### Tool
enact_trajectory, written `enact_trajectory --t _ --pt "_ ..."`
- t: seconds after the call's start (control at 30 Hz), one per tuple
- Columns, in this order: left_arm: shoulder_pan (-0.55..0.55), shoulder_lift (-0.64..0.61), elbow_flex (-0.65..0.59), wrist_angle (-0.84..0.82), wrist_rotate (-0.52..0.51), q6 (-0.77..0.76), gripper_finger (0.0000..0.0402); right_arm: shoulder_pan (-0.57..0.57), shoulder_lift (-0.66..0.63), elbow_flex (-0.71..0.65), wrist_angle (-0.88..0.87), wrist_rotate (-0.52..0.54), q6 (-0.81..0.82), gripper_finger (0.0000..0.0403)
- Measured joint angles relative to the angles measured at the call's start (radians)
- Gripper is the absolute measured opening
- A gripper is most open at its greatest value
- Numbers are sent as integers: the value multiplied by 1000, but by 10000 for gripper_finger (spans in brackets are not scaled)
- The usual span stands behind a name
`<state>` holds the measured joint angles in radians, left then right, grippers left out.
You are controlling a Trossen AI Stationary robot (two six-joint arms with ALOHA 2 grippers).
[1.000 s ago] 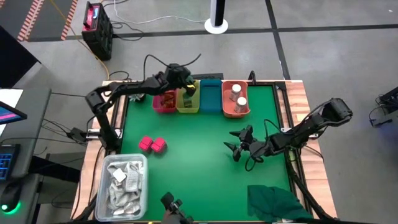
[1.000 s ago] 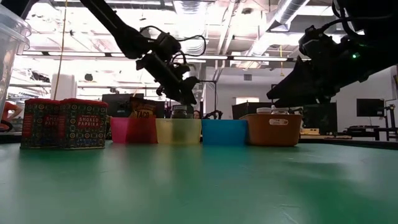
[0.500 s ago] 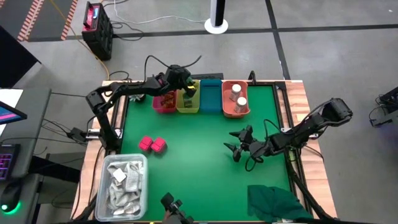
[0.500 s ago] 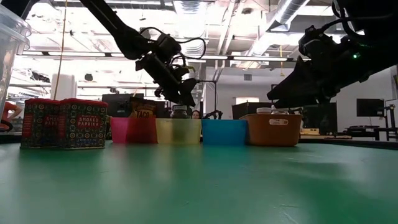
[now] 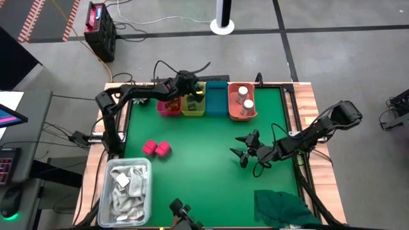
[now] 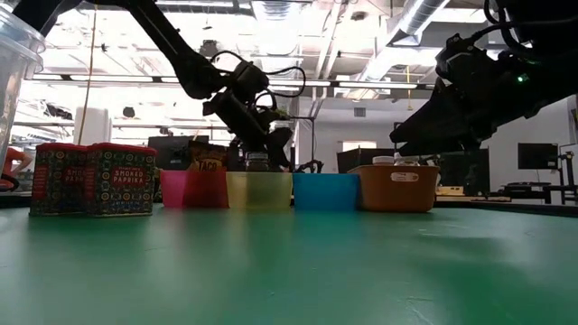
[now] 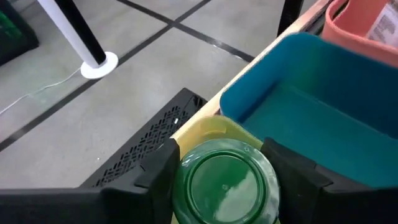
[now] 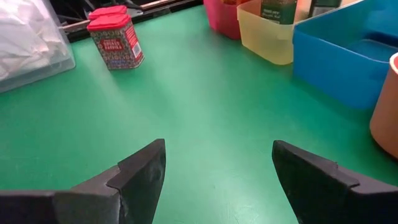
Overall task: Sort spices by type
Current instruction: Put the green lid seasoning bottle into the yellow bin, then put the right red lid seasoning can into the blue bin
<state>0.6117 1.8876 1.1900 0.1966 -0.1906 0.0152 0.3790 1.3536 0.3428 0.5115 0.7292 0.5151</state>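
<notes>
My left gripper (image 5: 193, 94) reaches to the far edge and is shut on a green round jar (image 7: 224, 183) over the yellow bin (image 5: 192, 107). A second dark jar (image 8: 272, 9) stands in that bin. Two white-capped jars (image 5: 243, 97) stand in the orange bin (image 5: 242, 115). Orange-brown sachets (image 5: 170, 102) sit in the pink bin. Two pink cube packets (image 5: 156, 148), red-lidded in the right wrist view (image 8: 115, 37), stand on the mat. My right gripper (image 5: 239, 150) hangs open above the bare mat right of centre. My left gripper pinches the green jar between its two fingers (image 7: 165, 165), one on each side of its lidded top (image 7: 186, 177). The fingers come in at a slant. The jar is upright within the yellow bin's rim (image 7: 214, 127); whether its base rests on the bin floor is hidden.
The blue bin (image 5: 216, 101) stands between the yellow and orange bins. A clear tub of white packets (image 5: 128, 188) sits at the near left corner and a dark green cloth (image 5: 284, 207) at the near right. Bare mat lies in the middle.
My left gripper has come down with the green jar toward the yellow bin, and its arm has shifted slightly toward the table's right. The right arm has kept still.
</notes>
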Motion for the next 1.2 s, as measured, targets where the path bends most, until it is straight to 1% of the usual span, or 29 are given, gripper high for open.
enact_trajectory --t 0.07,0.2,0.3,0.43,0.53,0.6,0.7,0.77,0.83,0.9,0.97,1.07,1.2 --pt "0 -1 -1 -4 -2 3 202 0 0 0 0 0 0 317" --pt "0 -2 -1 -34 -36 3 241 -3 0 0 0 0 -1 317" --pt "0 -2 0 -46 -48 9 259 -3 0 0 0 0 -1 317" --pt "-7 -24 -1 -39 -50 50 265 -3 0 0 -1 0 -3 317" --pt "-12 -70 0 -13 -51 96 265 -3 0 0 -1 0 0 317" --pt "-15 -100 10 -36 -51 119 265 -3 0 0 -1 0 0 317" --pt "-31 -144 31 -124 -47 148 266 -3 0 0 -2 0 5 317" --pt "-55 -182 44 -181 -5 181 266 -3 0 0 -2 0 8 317" --pt "-98 -224 46 -234 42 223 266 -3 0 0 -2 -3 8 317" --pt "-157 -266 46 -333 48 239 266 -3 0 0 -3 -17 8 317" --pt "-221 -308 46 -452 46 223 262 -3 0 0 -4 -25 8 317" --pt "-318 -366 46 -652 34 88 255 -3 0 0 -6 -26 8 317" --pt "-438 -385 46 -895 31 -186 250 -10 0 0 -8 -26 -9 317"
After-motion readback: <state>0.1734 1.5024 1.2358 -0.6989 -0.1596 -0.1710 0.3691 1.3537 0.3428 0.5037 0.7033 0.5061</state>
